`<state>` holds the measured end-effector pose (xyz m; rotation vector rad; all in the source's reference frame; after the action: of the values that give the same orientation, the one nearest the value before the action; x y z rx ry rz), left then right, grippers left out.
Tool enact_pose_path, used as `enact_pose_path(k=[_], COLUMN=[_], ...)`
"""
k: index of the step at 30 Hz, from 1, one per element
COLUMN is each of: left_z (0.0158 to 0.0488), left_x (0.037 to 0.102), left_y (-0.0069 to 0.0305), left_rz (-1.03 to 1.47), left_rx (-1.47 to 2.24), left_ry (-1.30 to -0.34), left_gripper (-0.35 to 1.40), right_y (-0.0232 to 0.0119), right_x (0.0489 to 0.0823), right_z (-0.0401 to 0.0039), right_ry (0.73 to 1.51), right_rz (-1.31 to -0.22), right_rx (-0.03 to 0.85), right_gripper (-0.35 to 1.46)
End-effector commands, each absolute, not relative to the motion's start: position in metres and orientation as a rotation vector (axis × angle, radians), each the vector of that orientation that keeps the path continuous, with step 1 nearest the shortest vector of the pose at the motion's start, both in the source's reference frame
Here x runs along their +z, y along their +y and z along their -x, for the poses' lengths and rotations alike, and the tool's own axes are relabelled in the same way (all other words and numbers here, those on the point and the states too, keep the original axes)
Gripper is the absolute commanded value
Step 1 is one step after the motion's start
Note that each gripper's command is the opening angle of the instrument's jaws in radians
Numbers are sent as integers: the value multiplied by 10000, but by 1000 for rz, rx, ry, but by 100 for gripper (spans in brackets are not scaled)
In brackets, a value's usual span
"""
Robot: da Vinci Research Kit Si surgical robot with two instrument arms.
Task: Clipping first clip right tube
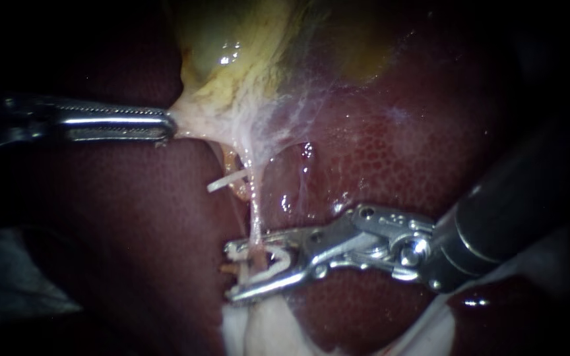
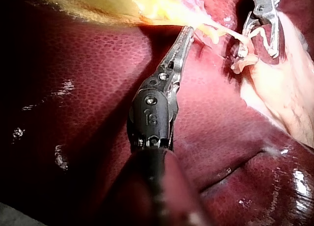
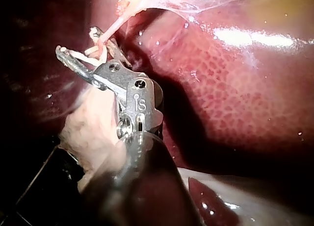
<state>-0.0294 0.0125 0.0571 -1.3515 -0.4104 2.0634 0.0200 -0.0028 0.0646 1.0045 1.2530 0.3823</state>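
Endoscope view: right instrument (image 1: 232, 271) jaws open, straddling the thin pale tube (image 1: 255, 221) (a clip (image 1: 277, 262) appears seated inside). Left instrument (image 1: 166, 125) jaws clamp the gallbladder (image 1: 232, 59). Tube judged soft, slippery, easily torn; take it squarely mid-span.

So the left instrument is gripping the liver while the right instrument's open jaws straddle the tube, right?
Not the liver: the endoscope view shows the left instrument gripping the pale edge of the gallbladder. The right instrument's open jaws do straddle the tube.
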Motion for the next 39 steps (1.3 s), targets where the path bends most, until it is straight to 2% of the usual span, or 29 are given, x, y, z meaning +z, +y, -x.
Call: enact_pose_path(k=[1,5,9,23,26,39], left_z=[294,294,294,295,295,297], left_x=[571,571,572,573,573,573], left_y=[125,125,125,126,126,127], left_rz=[1352,1352,1352,1352,1352,1352], left_rx=[2063,2063,2063,2063,2063,2063], left_ry=[-411,-411,-411,-411,-411,-410], left_gripper=[-35,-35,-35,-35,-35,-35], right_y=[-28,-28,-28,-23,-21,-22], right_x=[646,646,646,647,649,654], right_z=[-200,-199,-196,-185,-180,-178], right_ry=[1252,1252,1247,1212,1203,1189], right_rz=[-1005,-1005,-1014,-1071,-1085,-1075], right_rx=[381,381,390,455,483,483], right_gripper=[44,41,31,-35,-35,-35])
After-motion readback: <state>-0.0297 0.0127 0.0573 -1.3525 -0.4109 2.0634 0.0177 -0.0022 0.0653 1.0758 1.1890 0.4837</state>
